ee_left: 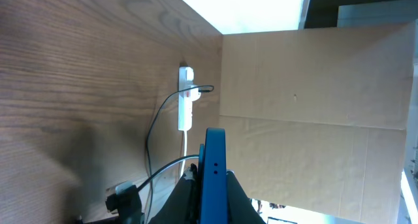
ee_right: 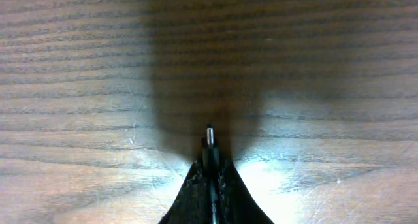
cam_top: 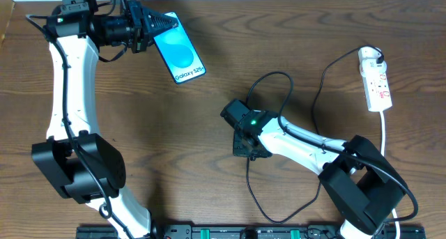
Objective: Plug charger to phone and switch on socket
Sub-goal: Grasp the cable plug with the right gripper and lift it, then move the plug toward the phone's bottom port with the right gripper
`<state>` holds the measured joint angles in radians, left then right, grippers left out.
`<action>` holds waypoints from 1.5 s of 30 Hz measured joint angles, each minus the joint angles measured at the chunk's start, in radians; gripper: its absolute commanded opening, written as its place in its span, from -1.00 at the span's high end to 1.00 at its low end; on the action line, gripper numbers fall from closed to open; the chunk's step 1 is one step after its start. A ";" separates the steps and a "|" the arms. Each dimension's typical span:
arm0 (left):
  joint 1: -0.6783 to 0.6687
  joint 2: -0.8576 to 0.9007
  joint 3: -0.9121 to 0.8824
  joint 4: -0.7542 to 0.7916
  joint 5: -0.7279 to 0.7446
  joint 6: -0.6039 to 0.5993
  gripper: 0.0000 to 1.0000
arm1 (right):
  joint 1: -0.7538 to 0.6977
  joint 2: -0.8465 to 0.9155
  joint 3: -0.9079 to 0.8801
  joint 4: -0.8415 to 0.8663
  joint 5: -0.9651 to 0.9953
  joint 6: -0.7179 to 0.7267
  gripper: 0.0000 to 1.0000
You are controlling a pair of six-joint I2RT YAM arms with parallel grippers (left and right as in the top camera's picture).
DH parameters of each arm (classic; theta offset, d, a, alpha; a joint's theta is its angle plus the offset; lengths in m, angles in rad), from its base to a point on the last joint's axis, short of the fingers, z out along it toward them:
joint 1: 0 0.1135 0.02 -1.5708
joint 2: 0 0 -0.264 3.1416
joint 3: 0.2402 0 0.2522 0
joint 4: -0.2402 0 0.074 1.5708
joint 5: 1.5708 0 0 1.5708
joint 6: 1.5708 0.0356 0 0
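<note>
The phone [cam_top: 180, 51], with a blue screen and "Galaxy" text, is held off the table at the back left by my left gripper [cam_top: 166, 23], which is shut on its upper end. In the left wrist view the phone [ee_left: 213, 175] shows edge-on between the fingers [ee_left: 213, 185]. My right gripper [cam_top: 248, 147] is at mid-table, shut on the connector end of the black charger cable [cam_top: 317, 99]. The connector tip [ee_right: 209, 134] sticks out past the closed fingers [ee_right: 210, 165] just above the wood. The white socket strip [cam_top: 377, 82] lies at the far right with the black plug [cam_top: 377, 58] in it.
The cable passes under the right forearm and sweeps along the table's front [cam_top: 279, 218]. The strip's white cord [cam_top: 385, 131] runs toward the front right. In the left wrist view the strip [ee_left: 186, 103] lies before a cardboard wall [ee_left: 313, 87].
</note>
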<state>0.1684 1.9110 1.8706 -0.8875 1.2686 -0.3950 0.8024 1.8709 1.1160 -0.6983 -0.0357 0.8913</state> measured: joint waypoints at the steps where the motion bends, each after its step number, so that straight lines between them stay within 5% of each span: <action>1: 0.000 0.000 0.000 0.000 0.000 0.000 0.85 | 0.000 0.000 0.000 0.001 -0.006 0.000 0.98; 8: 0.000 0.000 0.000 0.000 0.000 0.000 0.85 | -0.031 0.012 -0.016 0.150 -0.281 -0.103 0.98; 18: 0.000 0.000 -0.001 0.181 0.124 -0.008 0.85 | -0.188 0.021 -0.026 0.673 -0.965 -0.222 0.98; 28: 0.002 0.000 -0.001 0.291 0.179 -0.077 0.85 | -0.277 0.022 -0.027 1.218 -1.258 0.022 0.98; 45: 0.044 0.000 -0.003 0.532 0.172 -0.338 0.85 | -0.290 0.023 -0.027 1.863 -1.281 0.484 0.98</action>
<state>0.2127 1.9110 1.8671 -0.3557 1.4406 -0.7330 0.5125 1.8938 1.0889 1.1648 -1.3170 1.3758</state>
